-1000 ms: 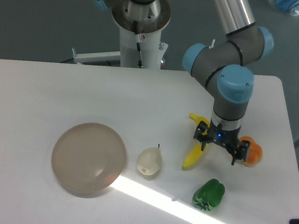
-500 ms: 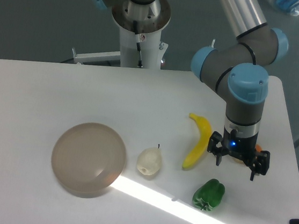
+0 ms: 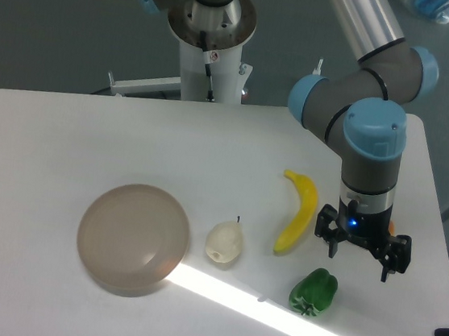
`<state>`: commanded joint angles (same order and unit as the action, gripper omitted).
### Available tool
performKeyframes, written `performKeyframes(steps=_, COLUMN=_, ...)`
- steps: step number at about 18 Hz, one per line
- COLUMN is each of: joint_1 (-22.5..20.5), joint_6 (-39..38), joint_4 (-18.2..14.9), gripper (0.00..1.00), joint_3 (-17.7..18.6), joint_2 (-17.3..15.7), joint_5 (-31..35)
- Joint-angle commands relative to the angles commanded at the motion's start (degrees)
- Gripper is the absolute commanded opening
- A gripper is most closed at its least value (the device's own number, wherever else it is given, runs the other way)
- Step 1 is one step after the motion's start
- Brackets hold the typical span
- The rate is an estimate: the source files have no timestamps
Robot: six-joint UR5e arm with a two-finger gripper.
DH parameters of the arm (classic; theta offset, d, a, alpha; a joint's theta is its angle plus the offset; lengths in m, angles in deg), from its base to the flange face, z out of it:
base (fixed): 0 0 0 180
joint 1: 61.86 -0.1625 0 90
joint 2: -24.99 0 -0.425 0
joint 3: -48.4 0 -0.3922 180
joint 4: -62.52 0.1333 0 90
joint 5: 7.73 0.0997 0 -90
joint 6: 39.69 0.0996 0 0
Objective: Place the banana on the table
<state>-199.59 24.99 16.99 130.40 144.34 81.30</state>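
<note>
The yellow banana lies flat on the white table, right of centre, with nothing touching it. My gripper hangs just to the banana's right, fingers pointing down and spread open with nothing between them. It stands over the orange fruit, which is almost wholly hidden behind the wrist.
A round beige-grey plate sits at the front left. A pale pear lies between plate and banana. A green pepper lies in front of the gripper. The table's right edge is close to the gripper.
The gripper moved right and slightly toward the front, away from the banana, which now shows in full. The orange fruit has gone behind the wrist.
</note>
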Motion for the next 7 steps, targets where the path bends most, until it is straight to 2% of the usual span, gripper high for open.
performKeyframes(steps=7, joint_1=0.1, joint_6=1.1, joint_4=0.1, gripper=1.0, joint_3=-0.1, joint_2=0.0, joint_5=0.4)
